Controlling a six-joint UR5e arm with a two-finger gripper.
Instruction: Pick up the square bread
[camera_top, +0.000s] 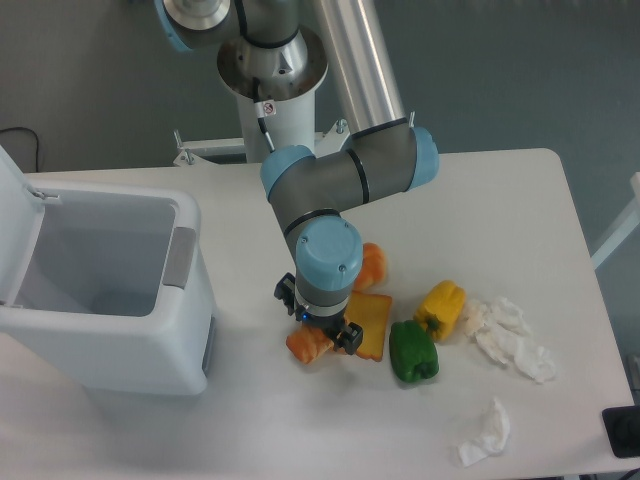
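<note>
Square bread (371, 322) – one slice, two peppers – claw (322, 333) above.

Square bread (371, 322) crowded: roll (308, 345) left, green pepper (413, 352) right.

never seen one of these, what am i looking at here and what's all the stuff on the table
This is one picture from a fixed camera looking down at a white table. The grey and blue machine is a robot arm; its two-finger gripper points down over toy food. Its fingers are open, but the space between their tips is hidden under the wrist, so I cannot tell whether they are holding anything. Under it lie a square bread slice, a twisted roll and a round bun. To their right sit a green pepper, a yellow pepper and crumpled tissues. At the left stands an open white bin.
</note>
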